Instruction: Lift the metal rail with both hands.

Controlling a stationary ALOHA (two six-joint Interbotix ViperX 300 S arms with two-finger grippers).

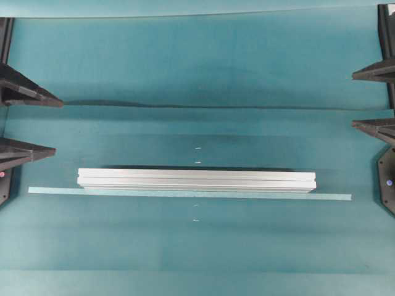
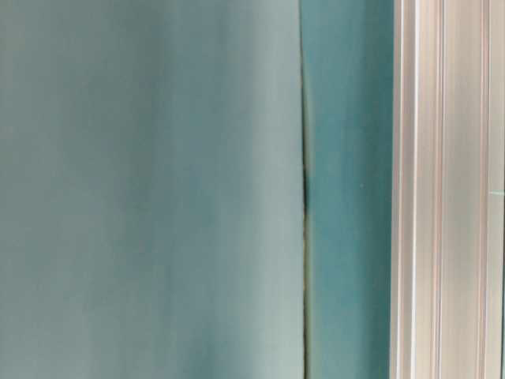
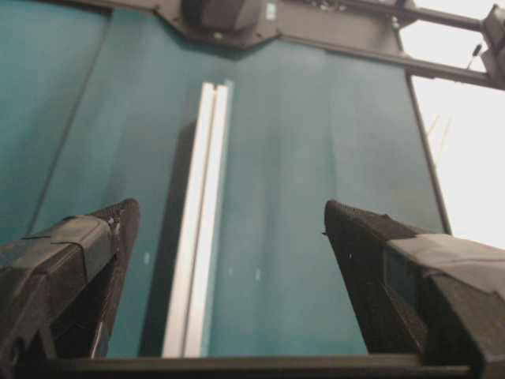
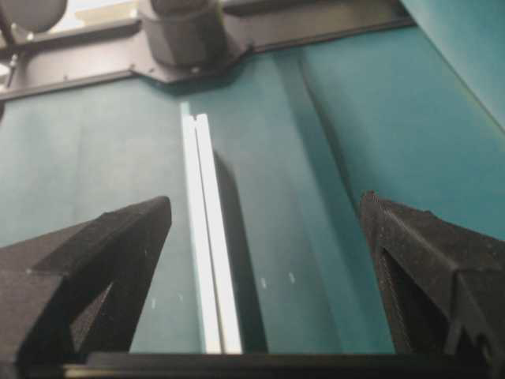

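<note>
The metal rail (image 1: 196, 180) lies flat across the middle of the teal table, a long silver grooved bar with square-cut ends. My left gripper (image 1: 58, 126) is at the table's left edge, open and empty, well clear of the rail's left end. My right gripper (image 1: 353, 100) is at the right edge, open and empty, apart from the rail's right end. The left wrist view shows the rail (image 3: 201, 221) running away lengthwise between the wide-open jaws of the left gripper (image 3: 230, 207). The right wrist view shows the same rail (image 4: 207, 237) with the right gripper (image 4: 265, 199) open. The rail's side fills the right of the table-level view (image 2: 446, 189).
A thin pale tape strip (image 1: 185, 193) lies along the rail's near side and is longer than it. Small white marks (image 1: 197, 148) dot the cloth. A fold (image 1: 185, 106) crosses the cloth behind the rail. The opposite arm bases (image 3: 225, 16) (image 4: 181, 35) stand at the table ends.
</note>
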